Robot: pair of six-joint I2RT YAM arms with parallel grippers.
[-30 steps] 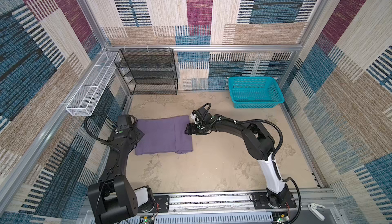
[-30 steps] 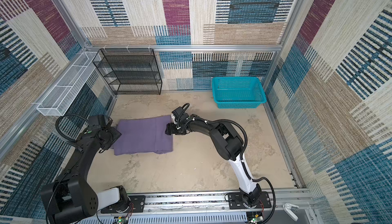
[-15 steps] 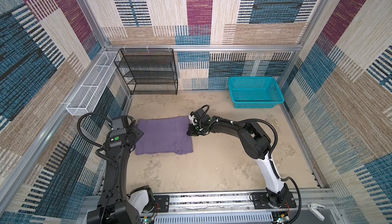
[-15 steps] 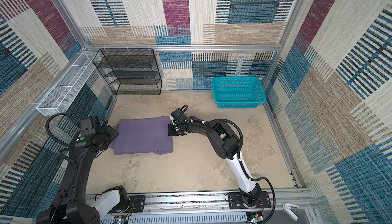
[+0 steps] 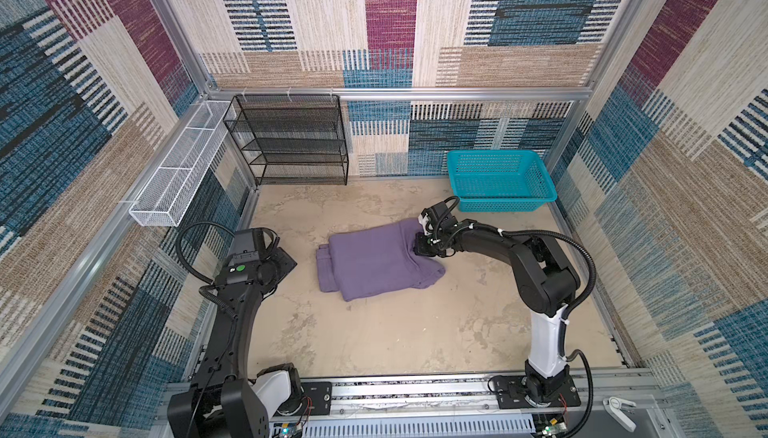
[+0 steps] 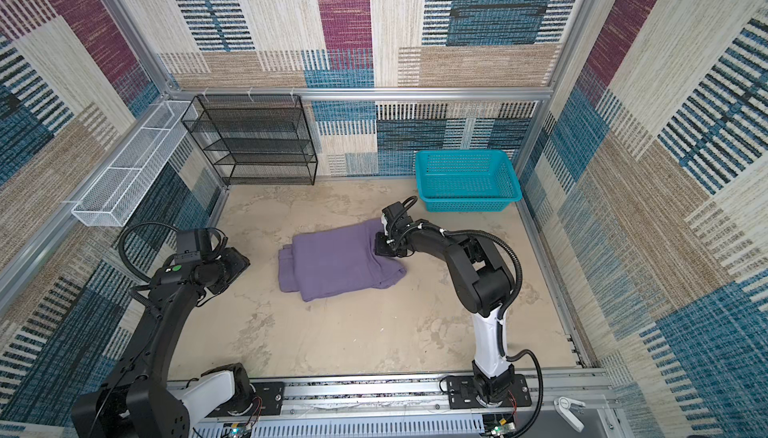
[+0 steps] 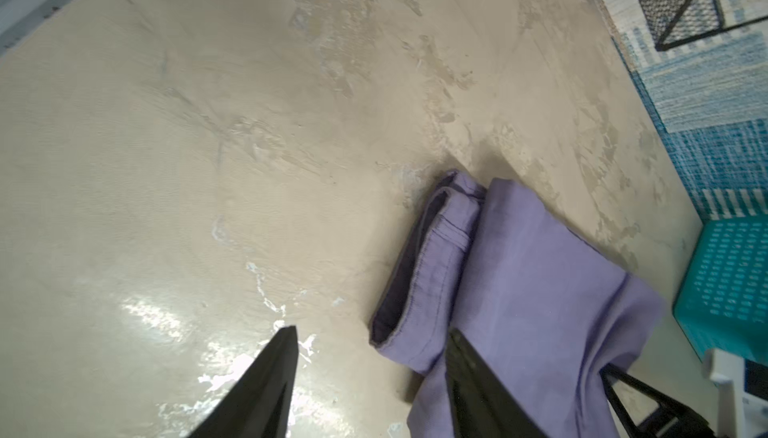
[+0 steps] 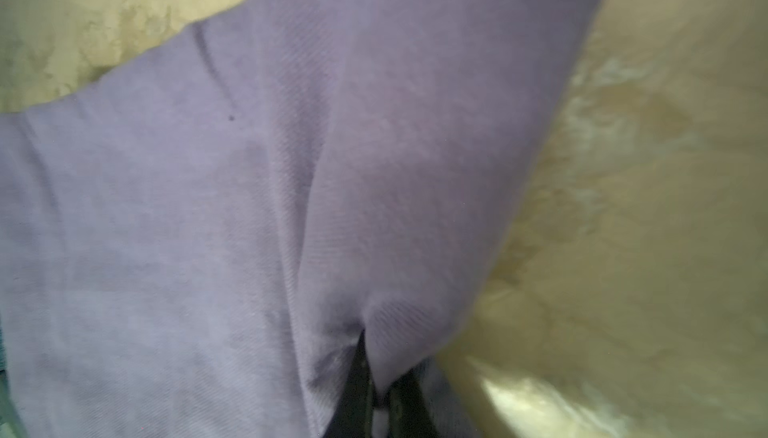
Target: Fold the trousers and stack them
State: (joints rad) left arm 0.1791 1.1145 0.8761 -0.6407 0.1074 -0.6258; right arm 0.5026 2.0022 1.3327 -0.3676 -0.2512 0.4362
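Beige mottled floor point(image 5: 374, 332) across the whole cell. Black mesh shelf rack point(image 5: 291, 141) upright at the back wall, left of centre. White wire tray point(image 5: 178, 174) hung along the left wall, just beside the rack. Teal basket point(image 5: 498, 205) on the floor in the back right corner.

Trousers point(image 5: 370, 261) point(image 6: 332, 261) mid-floor in both top views. Folded into a layered purple rectangle, slightly skewed, apart from the basket. Under layers peeking out along the left edge. Same trousers point(image 7: 540, 290) in the left wrist view, with stitched hem and dark inner side of an under layer showing. Right edge bunched and raised off the floor.

Right gripper point(image 5: 417, 245) point(image 6: 380, 245) at that raised edge, clenched on a pinch of cloth. In the right wrist view, right gripper point(image 8: 376, 357) with black fingers close together and trousers point(image 8: 208, 207) puckered over them.

Left gripper point(image 5: 286, 263) point(image 6: 235, 265) left of the trousers, not touching them. Released: fingers point(image 7: 270, 373) part open, nothing gripped.
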